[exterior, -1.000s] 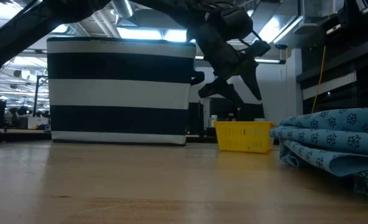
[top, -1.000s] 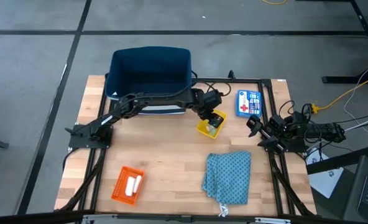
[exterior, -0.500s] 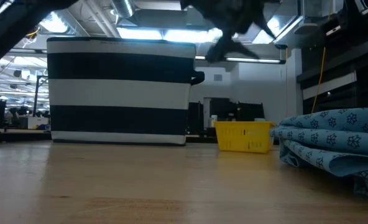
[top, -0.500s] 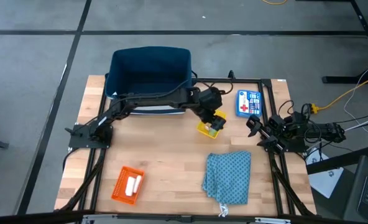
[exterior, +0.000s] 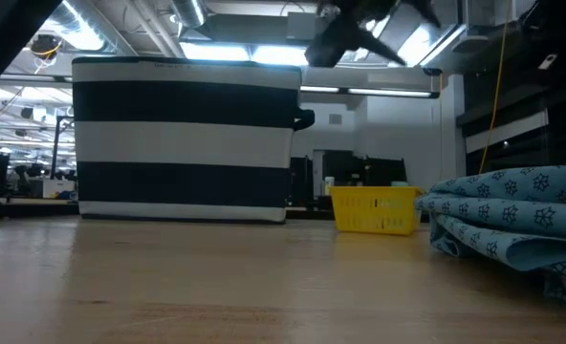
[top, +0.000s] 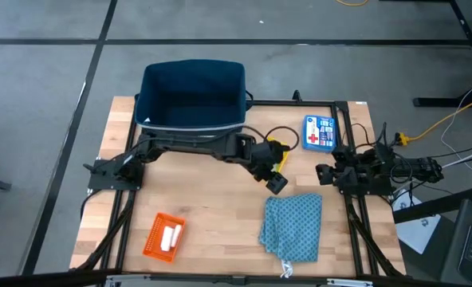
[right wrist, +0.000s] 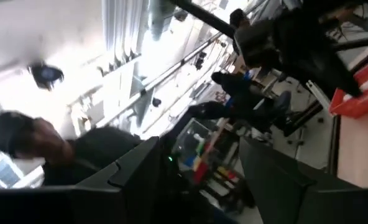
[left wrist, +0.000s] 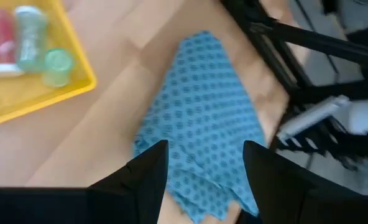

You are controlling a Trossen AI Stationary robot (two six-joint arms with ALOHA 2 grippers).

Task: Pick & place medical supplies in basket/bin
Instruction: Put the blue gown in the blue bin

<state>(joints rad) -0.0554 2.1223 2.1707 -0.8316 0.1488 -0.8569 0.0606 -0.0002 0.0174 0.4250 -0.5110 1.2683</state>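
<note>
**Teal cloth lies just beyond the raised left gripper**

The teal-blue patterned cloth (top: 293,226) is spread, folded, on the near right part of the table (top: 212,215), with its strings at its near edge. The left gripper (top: 275,182) is held in the air just short of the cloth's far-left corner, not touching it; in the left wrist view the cloth (left wrist: 202,124) is framed between the two dark fingers (left wrist: 148,168), which are parted and hold nothing. The yellow tray (top: 273,155) with the green, pink and red tubes (left wrist: 22,40) is largely covered by the left arm from above. The white rolls (top: 171,235) lie in the orange tray (top: 163,237), well apart to the left. Against a second ago, the left gripper is found moved off the yellow tray toward the cloth, and the right gripper (top: 325,172) turned a good way at the table's right edge; whether its fingers are parted cannot be told.
</note>
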